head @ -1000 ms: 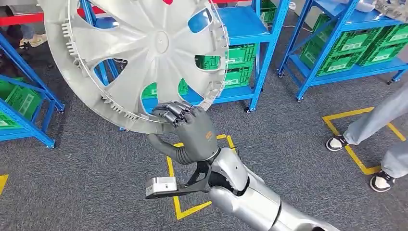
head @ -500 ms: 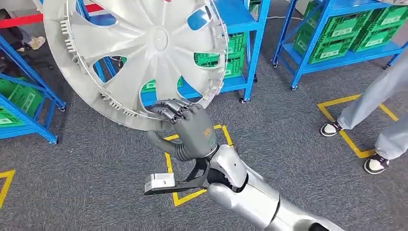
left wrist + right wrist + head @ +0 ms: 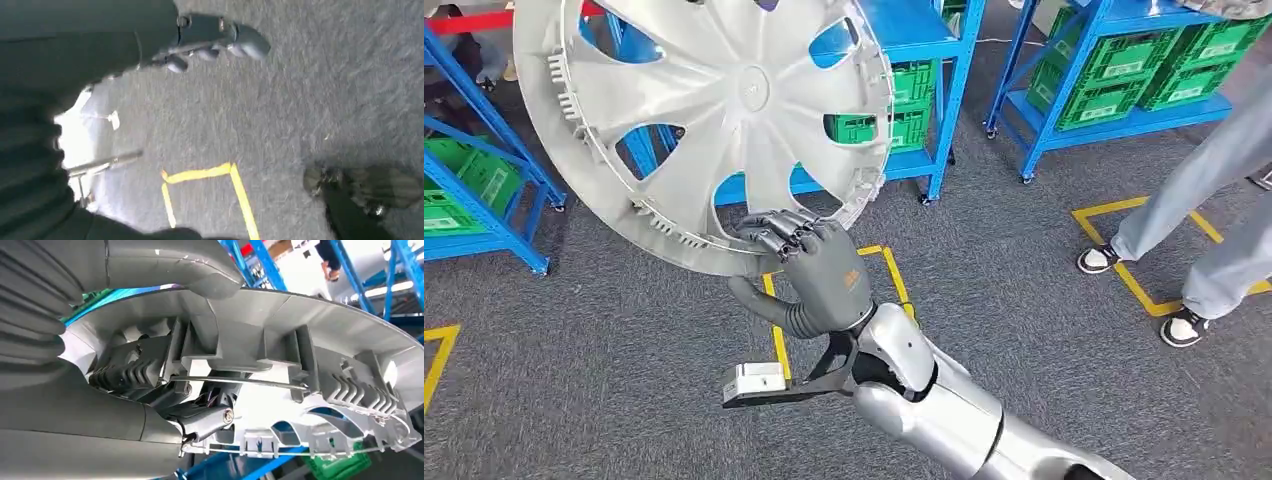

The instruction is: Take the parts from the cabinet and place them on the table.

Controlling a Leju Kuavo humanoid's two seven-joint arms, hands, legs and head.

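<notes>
The right hand (image 3: 824, 275) is grasping the big wheel cover (image 3: 714, 110) by its rim only, so it could tip and slip. The left hand (image 3: 220, 42) is blurry, but its fingers are open and it holds nothing.

I stand in what looks like a warehouse or factory parts store. Blue steel shelving racks (image 3: 944, 95) on small castors line the far side, their shelves stacked with green plastic crates (image 3: 1124, 85) that carry white labels. Under me lies grey industrial carpet (image 3: 1004, 250) marked with yellow tape outlines (image 3: 1139, 290), the kind that fix standing spots. The part in my right hand (image 3: 819, 275) is a silver plastic wheel cover (image 3: 714, 110), which suits a car-parts stockroom. A person in grey trousers and sneakers (image 3: 1184, 325) stands nearby.
</notes>
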